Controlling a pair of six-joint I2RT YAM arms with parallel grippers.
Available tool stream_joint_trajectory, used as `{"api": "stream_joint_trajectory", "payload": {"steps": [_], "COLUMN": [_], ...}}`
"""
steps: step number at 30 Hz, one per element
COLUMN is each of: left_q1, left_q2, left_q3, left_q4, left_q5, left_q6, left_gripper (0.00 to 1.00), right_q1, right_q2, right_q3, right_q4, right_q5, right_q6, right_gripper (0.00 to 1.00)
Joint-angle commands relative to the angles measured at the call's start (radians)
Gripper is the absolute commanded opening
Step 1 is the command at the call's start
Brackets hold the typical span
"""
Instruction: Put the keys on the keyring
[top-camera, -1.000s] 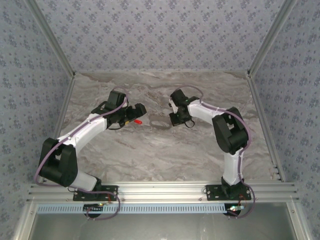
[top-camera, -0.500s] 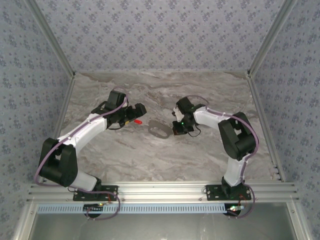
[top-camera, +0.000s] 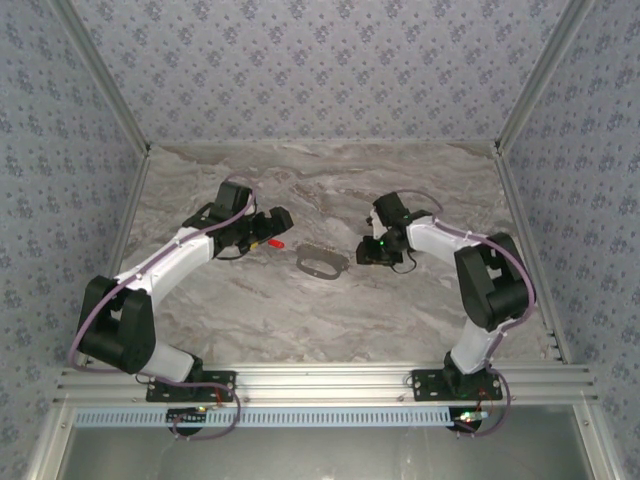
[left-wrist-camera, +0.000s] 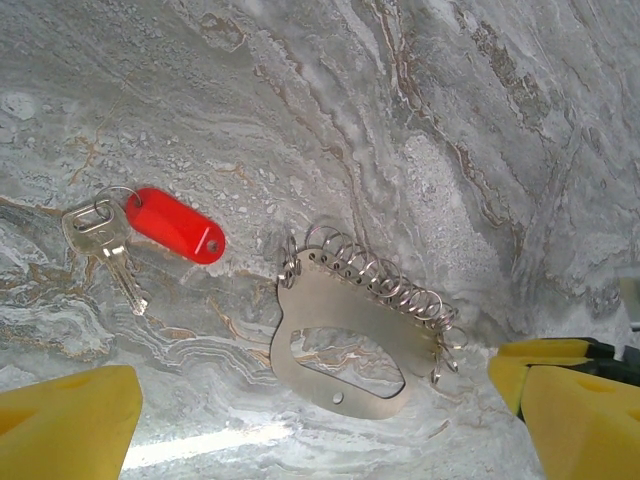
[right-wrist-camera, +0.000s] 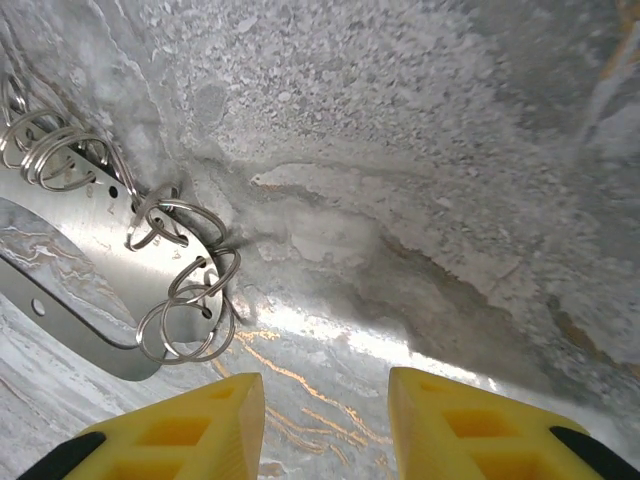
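The left claw (top-camera: 277, 231) was held wide open and empty beside the keys (left-wrist-camera: 178, 225), which lay flat just left of the keyring (left-wrist-camera: 320, 300) and apart from it, while the right claw (right-wrist-camera: 325, 425) was seen partly open and empty at the keyring's right end. Nothing had yet been threaded, so a grasp of the keys was judged the next need, with the keyring steadied. A grey marbled surface (top-camera: 300, 320) was enclosed by flower-patterned walls (top-camera: 320, 70).

A grey marbled tabletop (top-camera: 330, 310) lies between blue floral-patterned walls (top-camera: 320, 70), an aluminium rail (top-camera: 330, 380) in front.
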Motion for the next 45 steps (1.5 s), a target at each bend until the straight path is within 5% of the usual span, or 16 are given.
{"api": "stream_joint_trajectory", "payload": {"steps": [1, 18, 45], "left_q1": [-0.003, -0.003, -0.003], "left_q2": [-0.032, -0.038, -0.064], "left_q3": [-0.017, -0.027, -0.046], "left_q4": [0.018, 0.019, 0.013], "left_q5": [0.009, 0.009, -0.003], "left_q6": [0.006, 0.001, 0.005], "left_gripper": [0.98, 0.98, 0.98], "right_q1": [0.008, 0.156, 0.202], "right_q2": [-0.042, -0.046, 0.132], "right_q3": [-0.014, -0.029, 0.179], "right_q4": [0.008, 0.018, -0.053], "right_q5": [0.017, 0.025, 0.191], "right_q6": [0.033, 0.052, -0.029], "right_gripper": [0.40, 0.38, 0.37]}}
